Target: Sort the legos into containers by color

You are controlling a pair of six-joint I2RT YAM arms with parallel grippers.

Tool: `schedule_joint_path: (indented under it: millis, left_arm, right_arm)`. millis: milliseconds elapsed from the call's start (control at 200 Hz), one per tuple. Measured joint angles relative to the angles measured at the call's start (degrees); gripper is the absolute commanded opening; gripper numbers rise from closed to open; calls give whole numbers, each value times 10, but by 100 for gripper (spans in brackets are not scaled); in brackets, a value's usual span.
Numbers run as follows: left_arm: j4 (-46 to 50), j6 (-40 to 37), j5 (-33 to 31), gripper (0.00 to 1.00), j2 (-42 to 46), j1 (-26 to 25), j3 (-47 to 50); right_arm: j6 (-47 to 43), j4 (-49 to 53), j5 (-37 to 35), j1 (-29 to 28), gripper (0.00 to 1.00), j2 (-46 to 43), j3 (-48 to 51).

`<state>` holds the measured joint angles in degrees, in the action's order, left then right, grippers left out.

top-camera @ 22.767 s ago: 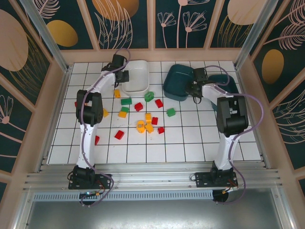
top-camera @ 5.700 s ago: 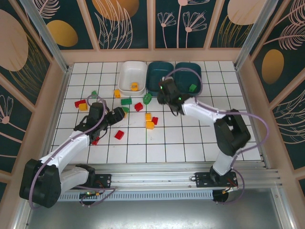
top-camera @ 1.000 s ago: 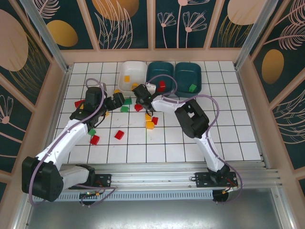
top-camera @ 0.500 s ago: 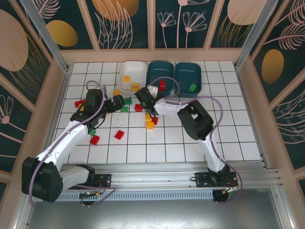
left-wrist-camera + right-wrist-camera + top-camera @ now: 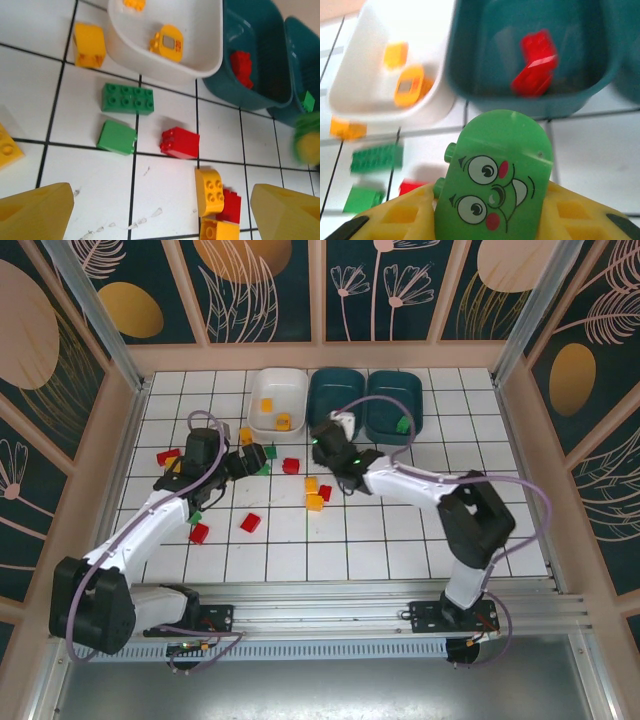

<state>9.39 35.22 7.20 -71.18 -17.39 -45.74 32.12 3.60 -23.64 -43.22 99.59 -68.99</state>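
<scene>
White gridded tabletop [image 5: 400, 540]: white bin [image 5: 285, 388] holds two yellow-orange bricks [image 5: 166, 42], middle teal bin [image 5: 335, 390] a red brick [image 5: 536, 62], right teal bin [image 5: 395, 395] a green brick [image 5: 402, 424]. Right end effector [image 5: 492, 210] clenches a green face brick [image 5: 497, 175] near the middle bin. Left end effector [image 5: 160, 215] hangs released over loose bricks [image 5: 127, 98].

Your left arm reaches forward from its base and bends to the right at the wrist. Your left gripper [image 5: 255, 457] is spread wide, its two yellow fingers [image 5: 35, 212] far apart with nothing between them. Your right arm folds at the elbow and stretches leftward across the middle, where your right gripper [image 5: 326, 442] is clamped on a green lego [image 5: 497, 180] held between its yellow pads [image 5: 395, 217].
</scene>
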Motion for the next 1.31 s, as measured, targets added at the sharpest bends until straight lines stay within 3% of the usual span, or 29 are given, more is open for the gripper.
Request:
schedule_joint_path:
  millis: [130, 245, 415, 555, 626, 721, 866, 1081, 1306]
  left_arm:
    - [-4, 4, 10, 88, -37, -14, 4]
    - [-6, 4, 10, 88, -82, -47, 2]
    - [-4, 2, 9, 88, -132, -79, 0]
    - [-2, 0, -1, 89, -141, -79, -1]
    - [-1, -1, -3, 89, -147, -79, -6]
    - [0, -3, -5, 90, -157, -79, -16]
    - [14, -9, -19, 92, -168, -79, -32]
    - [31, -21, -45, 90, -188, -79, -77]
    - [48, -42, -68, 83, -247, -79, -144]
  right_arm:
    - [-36, -19, 40, 125, 30, -17, 1]
    - [-87, -9, 104, 237, 29, 24, -31]
    - [-153, 23, 175, 311, 33, 128, -126]
    - [-175, 63, 198, 324, 40, 183, -189]
    - [-180, 76, 203, 326, 50, 195, -209]
    - [-182, 87, 206, 326, 56, 195, -220]
    - [-181, 85, 202, 325, 60, 185, -214]
    - [-163, 58, 190, 307, 60, 48, -89]
    - [-127, -17, 186, 238, 61, -114, 73]
